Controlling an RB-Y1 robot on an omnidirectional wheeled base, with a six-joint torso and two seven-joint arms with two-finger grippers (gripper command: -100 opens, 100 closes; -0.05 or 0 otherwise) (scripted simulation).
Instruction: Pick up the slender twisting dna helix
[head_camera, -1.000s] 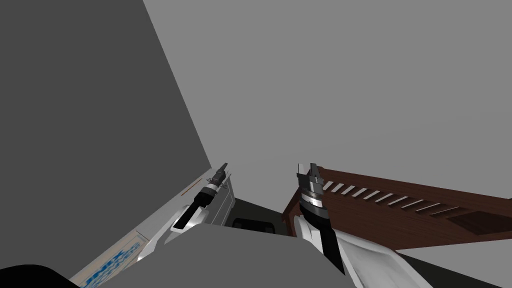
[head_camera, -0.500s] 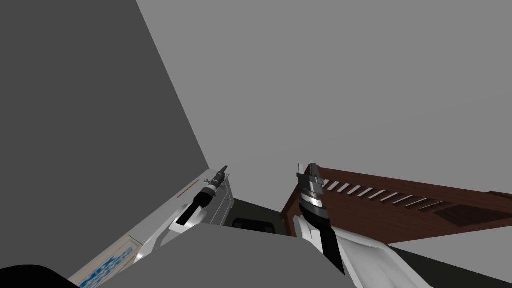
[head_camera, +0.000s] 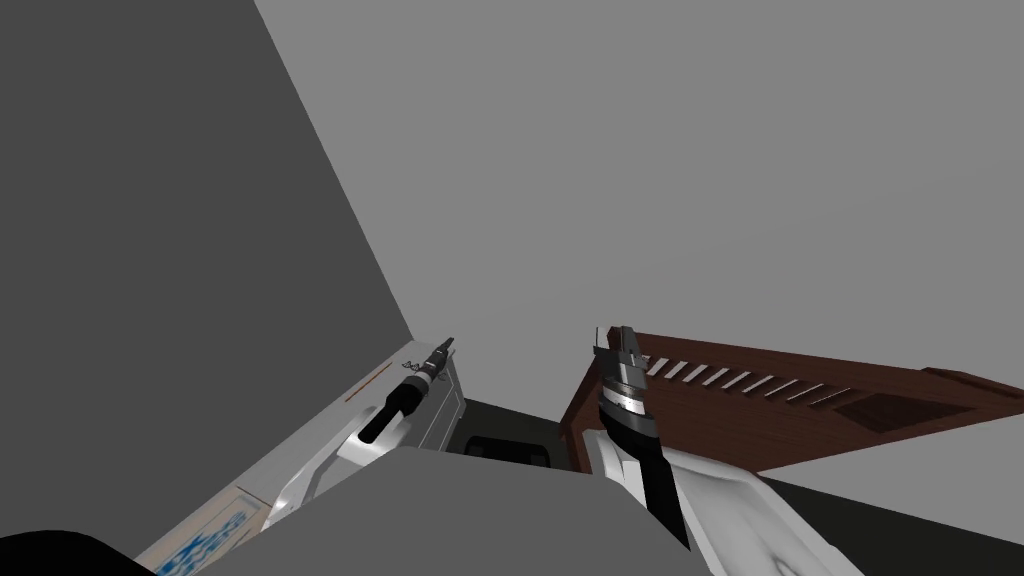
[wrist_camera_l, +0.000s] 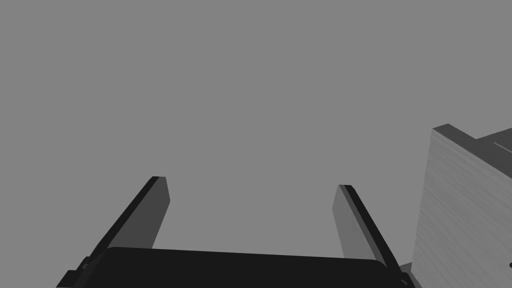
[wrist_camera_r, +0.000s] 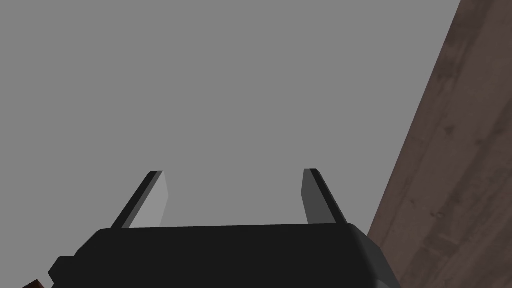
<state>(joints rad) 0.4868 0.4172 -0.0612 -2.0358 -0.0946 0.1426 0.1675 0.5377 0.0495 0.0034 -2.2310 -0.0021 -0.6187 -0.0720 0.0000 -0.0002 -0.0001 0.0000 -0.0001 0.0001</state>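
Two hands are shown, each with its fingers spread wide and nothing held between them. The left hand (head_camera: 449, 342) is raised over the far end of the white desk (head_camera: 446, 400). A tiny wiry squiggle, taken to be the helix (head_camera: 410, 366), sits on the desk top at about 8 o'clock of that hand, just beside the forearm; it is too small for its form to be confirmed. A thin orange stick (head_camera: 368, 380) lies at 8 o'clock of the squiggle. The right hand (head_camera: 612, 333) is raised at 3 o'clock of the left, well apart, with a slatted brown frame (head_camera: 800, 395) at its own 3 o'clock.

Handling, as judged: the helix is expected to be light, stiff and brittle, and apt to slip between blade-like fingers. Hold is best taken across the middle of its length, with gentle closure and the fingertips brought close to the desk top.

Compared with the earlier pictures, the whole head view has swung, so a turn of the camera is read, not a shift of the furniture. Against the chest, the left hand is seen slightly lower and the right hand unchanged.
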